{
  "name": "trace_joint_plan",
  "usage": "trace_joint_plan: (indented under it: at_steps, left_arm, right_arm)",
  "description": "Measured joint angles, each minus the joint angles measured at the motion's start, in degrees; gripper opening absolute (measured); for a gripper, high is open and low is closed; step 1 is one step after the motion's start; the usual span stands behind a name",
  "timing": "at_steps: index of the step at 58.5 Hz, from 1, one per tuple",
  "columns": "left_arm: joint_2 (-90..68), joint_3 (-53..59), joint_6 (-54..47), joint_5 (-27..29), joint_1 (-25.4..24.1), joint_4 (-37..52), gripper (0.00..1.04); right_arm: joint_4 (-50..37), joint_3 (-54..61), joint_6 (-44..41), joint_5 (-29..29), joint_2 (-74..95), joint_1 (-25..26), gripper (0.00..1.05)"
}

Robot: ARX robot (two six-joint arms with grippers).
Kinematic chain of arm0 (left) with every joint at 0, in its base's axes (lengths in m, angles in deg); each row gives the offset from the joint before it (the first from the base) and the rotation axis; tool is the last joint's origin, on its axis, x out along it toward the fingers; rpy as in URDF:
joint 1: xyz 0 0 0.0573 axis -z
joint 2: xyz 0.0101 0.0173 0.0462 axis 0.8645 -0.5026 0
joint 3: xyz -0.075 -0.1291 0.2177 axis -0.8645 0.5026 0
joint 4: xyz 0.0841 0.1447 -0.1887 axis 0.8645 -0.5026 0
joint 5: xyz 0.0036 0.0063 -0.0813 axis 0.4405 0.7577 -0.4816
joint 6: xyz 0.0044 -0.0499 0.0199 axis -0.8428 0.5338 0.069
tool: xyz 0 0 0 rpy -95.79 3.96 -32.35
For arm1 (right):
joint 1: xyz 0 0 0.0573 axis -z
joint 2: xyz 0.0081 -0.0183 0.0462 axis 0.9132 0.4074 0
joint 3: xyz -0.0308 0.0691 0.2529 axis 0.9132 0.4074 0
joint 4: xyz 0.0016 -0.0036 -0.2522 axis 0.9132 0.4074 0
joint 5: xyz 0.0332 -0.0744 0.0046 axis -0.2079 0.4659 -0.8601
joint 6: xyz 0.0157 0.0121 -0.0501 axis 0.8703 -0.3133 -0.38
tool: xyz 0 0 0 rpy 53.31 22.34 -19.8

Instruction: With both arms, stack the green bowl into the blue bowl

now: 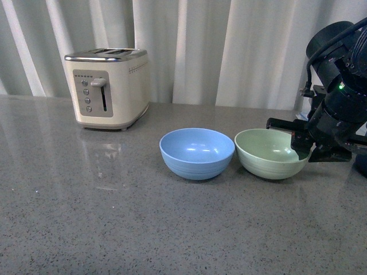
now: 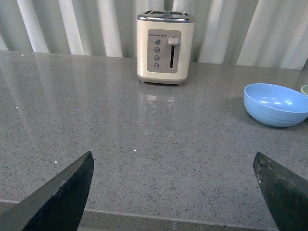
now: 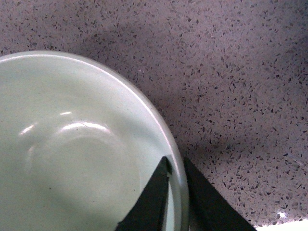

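Observation:
The green bowl (image 1: 269, 152) stands on the grey counter just right of the blue bowl (image 1: 196, 152), their rims almost touching. My right gripper (image 1: 302, 148) is shut on the green bowl's right rim; in the right wrist view one finger is inside the green bowl (image 3: 72, 154) and one outside, with the gripper (image 3: 176, 166) pinching the rim. My left gripper (image 2: 173, 161) is open and empty low over the counter's front edge, far from the blue bowl (image 2: 275, 104), which sits ahead of it. The left arm is out of the front view.
A cream toaster (image 1: 108, 87) stands at the back left of the counter (image 1: 86, 200); it also shows in the left wrist view (image 2: 165, 46). White curtains hang behind. The counter's edge runs close to the left gripper.

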Motion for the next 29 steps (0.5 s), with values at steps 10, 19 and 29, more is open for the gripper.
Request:
trace_joint_plan:
  at_steps: [10, 19, 29]
  left_arm:
    - [0.00, 0.00, 0.00, 0.00, 0.00, 0.00, 0.98]
    - [0.00, 0.00, 0.00, 0.00, 0.00, 0.00, 0.98]
    - [0.00, 0.00, 0.00, 0.00, 0.00, 0.00, 0.98]
  right_arm:
    - [-0.76, -0.07, -0.98, 0.70, -1.53, 0.00, 0.01]
    - [-1.49, -0.07, -1.57, 0.83, -3.80, -0.15, 0.01]
    - [-3.43, -0.07, -1.88, 0.13, -8.59, -1.57, 0.01]
